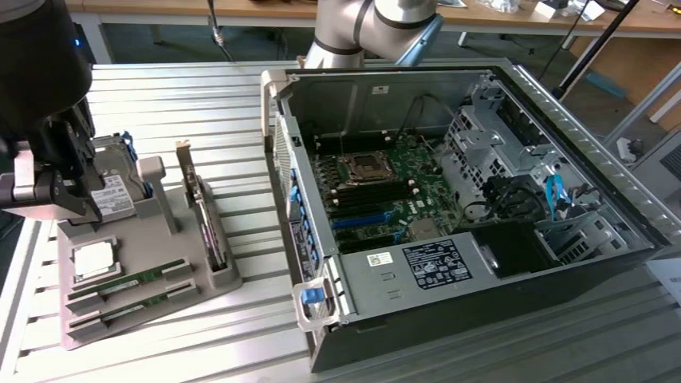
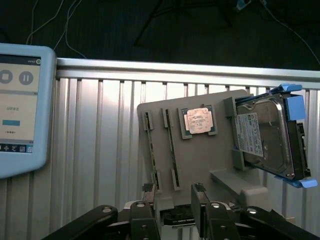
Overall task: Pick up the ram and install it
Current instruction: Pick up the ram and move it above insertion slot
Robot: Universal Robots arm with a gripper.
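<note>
Two ram sticks, long, thin and green, lie side by side in slots of the grey holder (image 1: pixel 159 239) on the exterior view's left: one ram stick (image 1: pixel 127 281) and a second (image 1: pixel 133 307) just in front of it. In the wrist view they appear edge-on as the ram (image 2: pixel 171 145) and its neighbour (image 2: pixel 151 147). My gripper (image 1: pixel 64 199) hangs above the holder's far end, near the hard drive. Its fingers (image 2: pixel 200 200) stand apart, open, with nothing between them, a little short of the sticks' ends.
The holder also carries a silver processor chip (image 1: pixel 94 259), a hard drive (image 1: pixel 112 191) in blue rails and an upright card (image 1: pixel 202 215). An open computer case (image 1: pixel 319 96) with its motherboard (image 1: pixel 383 191) fills the exterior view's right. A tablet (image 2: pixel 20 105) lies on the slatted table.
</note>
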